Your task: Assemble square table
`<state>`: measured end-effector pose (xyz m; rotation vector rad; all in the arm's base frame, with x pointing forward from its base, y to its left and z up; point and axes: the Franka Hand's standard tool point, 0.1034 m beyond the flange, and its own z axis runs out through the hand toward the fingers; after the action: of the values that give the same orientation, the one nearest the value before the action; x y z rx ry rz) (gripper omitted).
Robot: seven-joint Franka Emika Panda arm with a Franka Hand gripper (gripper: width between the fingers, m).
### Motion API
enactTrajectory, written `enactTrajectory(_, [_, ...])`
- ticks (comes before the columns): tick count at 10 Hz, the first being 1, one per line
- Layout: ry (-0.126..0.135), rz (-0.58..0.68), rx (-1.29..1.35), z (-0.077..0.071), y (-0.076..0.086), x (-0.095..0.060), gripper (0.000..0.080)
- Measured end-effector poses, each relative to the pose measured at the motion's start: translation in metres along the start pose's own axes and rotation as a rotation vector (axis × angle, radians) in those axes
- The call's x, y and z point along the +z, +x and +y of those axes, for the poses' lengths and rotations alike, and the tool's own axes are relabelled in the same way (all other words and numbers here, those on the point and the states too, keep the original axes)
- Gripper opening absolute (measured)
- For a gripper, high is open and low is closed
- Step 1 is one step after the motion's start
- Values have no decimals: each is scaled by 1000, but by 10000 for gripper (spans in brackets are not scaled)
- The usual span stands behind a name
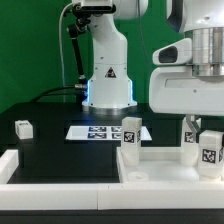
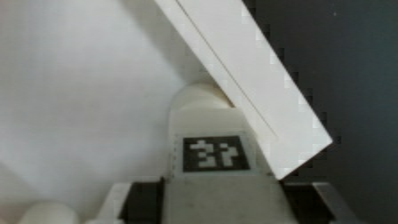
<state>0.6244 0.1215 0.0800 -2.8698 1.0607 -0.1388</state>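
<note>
The square table's top lies flat at the exterior view's lower right, rim up. One white tagged leg stands at its left corner and another at the right front. My gripper reaches down over the right front leg. In the wrist view this leg stands on the white top beside the rim, its tag facing the camera. My gripper has both dark pads against the leg's sides, shut on it.
A small white tagged part lies on the black table at the exterior view's left. The marker board lies before the robot base. A long low white rail runs along the front.
</note>
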Motion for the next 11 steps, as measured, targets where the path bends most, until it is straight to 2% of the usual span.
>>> enactTrajectory(2, [-1,0,156,0,0,0,295])
enactTrajectory(3, [-1,-16,317,1,0,1,295])
enactTrajectory(5, [29,-128,721,7,2,0,294])
enactTrajectory(6, [37,-133,783,8,5,1,294])
enactTrajectory(8, [36,-132,793,7,3,1,294])
enactTrajectory(9, [31,-110,680,6,4,1,294])
enactTrajectory(10, [30,-58,423,0,3,0,294])
enactTrajectory(11, [42,-41,230,-4,1,0,532])
